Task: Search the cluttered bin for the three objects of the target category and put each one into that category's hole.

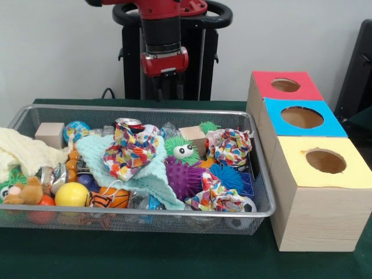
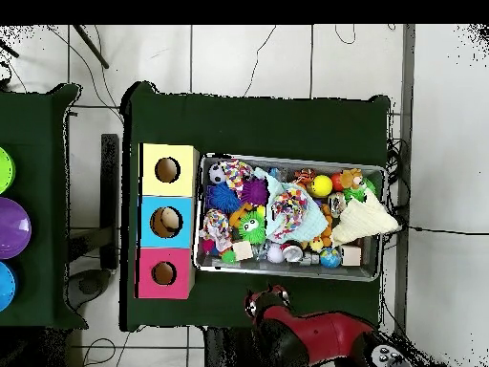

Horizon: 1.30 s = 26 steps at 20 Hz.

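The wire mesh bin [image 1: 139,108] lies across the table, full of mixed clutter; it also shows in the overhead view [image 2: 374,168]. A clear creased bottle with a blue label [image 1: 149,203] lies at the bin's front wall, partly under a mint cloth. Another clear bottle [image 1: 170,129] shows at the back, and a further clear piece [image 1: 107,131] shows beside a globe ball. The blue-topped box's hole [image 1: 301,117] is the middle one of three [image 2: 167,221]. My gripper [image 1: 168,88] hangs open and empty behind the bin's far rim [image 2: 255,304].
Red-topped [image 1: 286,85] and yellow-topped [image 1: 325,161] boxes flank the blue one. In the bin are spiky balls [image 1: 183,177], patterned cloths [image 1: 131,151], a mint cloth [image 1: 152,177], a drink can [image 1: 129,123], wooden blocks [image 1: 50,133], a yellow knit cloth [image 1: 23,152], and small balls.
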Motion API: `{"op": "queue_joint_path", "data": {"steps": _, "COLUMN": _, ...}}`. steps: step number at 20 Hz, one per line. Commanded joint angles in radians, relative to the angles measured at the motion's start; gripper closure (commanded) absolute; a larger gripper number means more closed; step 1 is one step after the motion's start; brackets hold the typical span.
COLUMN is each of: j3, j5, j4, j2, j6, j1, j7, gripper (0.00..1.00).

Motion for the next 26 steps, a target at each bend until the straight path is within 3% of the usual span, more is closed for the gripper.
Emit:
{"op": "queue_joint_path", "data": {"steps": 1, "j3": 0.144, "j5": 0.118, "j4": -0.021, "j2": -0.133, "j6": 0.214, "j1": -0.074, "j7": 0.081, "gripper": 0.00}}
{"op": "queue_joint_path", "data": {"steps": 6, "j3": 0.190, "j5": 0.167, "j4": -0.009, "j2": -0.201, "j6": 0.301, "j1": -0.084, "j7": 0.050, "gripper": 0.00}}
{"op": "queue_joint_path", "data": {"steps": 11, "j3": 0.216, "j5": 0.181, "j4": -0.061, "j2": -0.178, "j6": 0.353, "j1": -0.065, "j7": 0.033, "gripper": 0.00}}
{"op": "queue_joint_path", "data": {"steps": 23, "j3": 0.121, "j5": 0.112, "j4": -0.238, "j2": 0.087, "j6": 0.178, "j1": 0.046, "j7": 0.106, "gripper": 0.00}}
{"op": "queue_joint_path", "data": {"steps": 26, "j3": 0.118, "j5": 0.098, "j4": -0.283, "j2": 0.166, "j6": 0.132, "j1": 0.045, "j7": 0.103, "gripper": 0.00}}
